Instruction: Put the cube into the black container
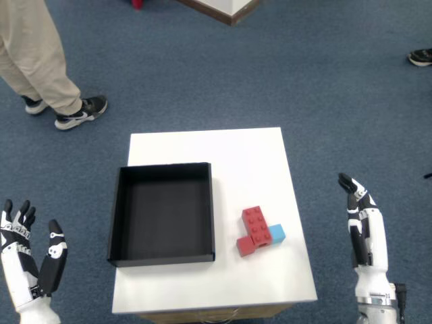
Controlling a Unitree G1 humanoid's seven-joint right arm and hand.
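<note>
No readable text, label, brand, number or sign anywhere in head view; black container (163, 213), red brick (254, 230), blue cube (276, 234) and white counter (223, 152) all bore plain surfaces; shoe (82, 112) on blue carpet showed light marking, too small to read
</note>
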